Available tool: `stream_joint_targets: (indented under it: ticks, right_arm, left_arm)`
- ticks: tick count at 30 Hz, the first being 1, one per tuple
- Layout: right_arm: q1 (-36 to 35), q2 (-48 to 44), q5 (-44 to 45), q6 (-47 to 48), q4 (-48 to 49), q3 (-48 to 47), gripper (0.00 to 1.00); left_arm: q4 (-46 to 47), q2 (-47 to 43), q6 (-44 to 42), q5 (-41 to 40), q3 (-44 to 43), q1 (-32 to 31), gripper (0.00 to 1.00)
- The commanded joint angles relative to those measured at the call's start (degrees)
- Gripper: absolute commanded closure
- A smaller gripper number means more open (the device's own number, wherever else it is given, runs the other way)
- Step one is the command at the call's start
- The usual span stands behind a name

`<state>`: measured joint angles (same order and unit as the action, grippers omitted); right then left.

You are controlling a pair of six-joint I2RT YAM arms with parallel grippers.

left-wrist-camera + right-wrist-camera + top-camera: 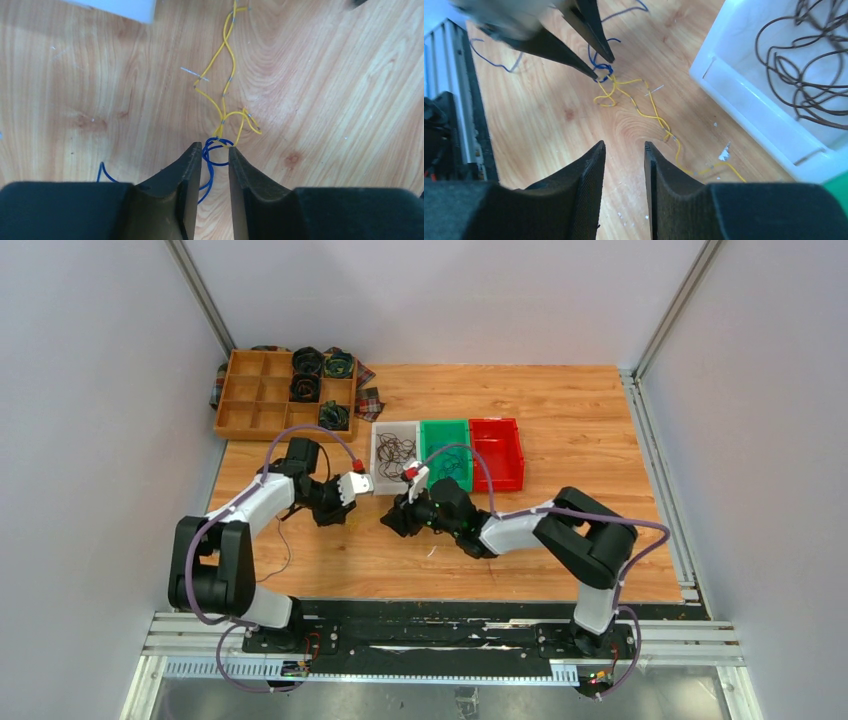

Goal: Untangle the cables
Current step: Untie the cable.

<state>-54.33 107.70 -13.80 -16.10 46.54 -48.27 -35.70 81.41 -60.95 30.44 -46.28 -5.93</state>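
Wooden bench carries your white bin of brown cables. Your left tool, slightly parted, straddles a loop of the blue cable where the yellow cable tangles with it; your right tool hovers nearby, parted, holding nothing.

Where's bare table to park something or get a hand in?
Free: the table right of the red bin out to the right edge, and the middle of the near-edge strip. Crowded: the centre, where the left gripper and right gripper flank the yellow cable and blue cable by the white bin. The wooden tray fills the far-left corner.
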Motion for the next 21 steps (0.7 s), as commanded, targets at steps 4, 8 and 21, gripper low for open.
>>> stream_joint_targets:
  ticks: [4, 8, 21]
  right_arm:
    - [0.80, -9.68, 5.46, -2.50, 9.87, 11.10, 0.67]
    - [0.88, -11.50, 7.04, -3.01, 11.10, 14.05, 0.67]
    - [1.02, -18.69, 3.70, -3.73, 14.03, 16.52, 0.59]
  left_arm:
    - [1.36, 3.85, -1.40, -4.66, -1.61, -2.76, 0.81]
    - [1.35, 4.59, -1.03, -6.37, -1.69, -4.84, 0.90]
    - [-15.58, -11.47, 10.86, 5.47, -15.21, -11.14, 0.99]
